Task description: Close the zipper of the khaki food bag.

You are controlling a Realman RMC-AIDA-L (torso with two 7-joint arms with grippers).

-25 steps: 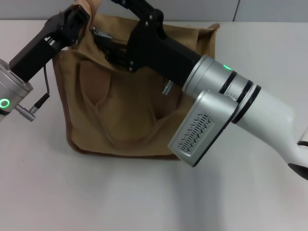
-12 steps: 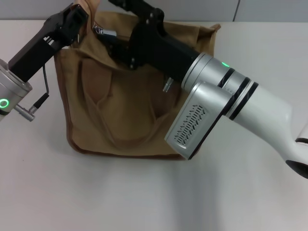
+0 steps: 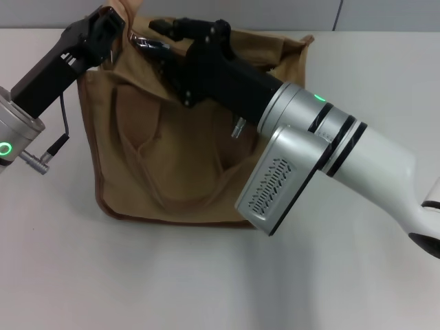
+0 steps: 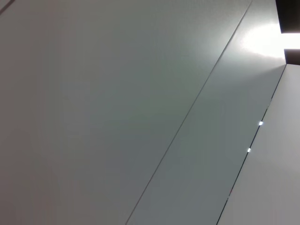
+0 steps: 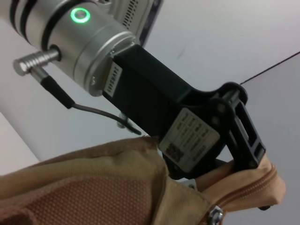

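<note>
The khaki food bag [image 3: 179, 158] lies on the white table, its top edge at the far side. My left gripper [image 3: 110, 20] is shut on the bag's far left top corner and holds it up. The right wrist view shows that same gripper [image 5: 243, 161] clamped on the tan end of the zipper [image 5: 255, 185]. My right gripper [image 3: 152, 40] reaches over the bag to its top edge, close to the left gripper, and is closing on the small silver slider [image 3: 146, 44]. The slider also shows at the lower edge of the right wrist view [image 5: 215, 216]. The left wrist view shows only wall.
My right forearm [image 3: 302, 151] lies across the right half of the bag and hides it. The white table [image 3: 206, 282] runs in front and to the right. A grey wall [image 3: 385, 14] stands behind. A cable [image 3: 65, 127] hangs from my left arm.
My right gripper was open and has started to close, with hardly any move of the arm. The left gripper has kept its hold on the corner.
</note>
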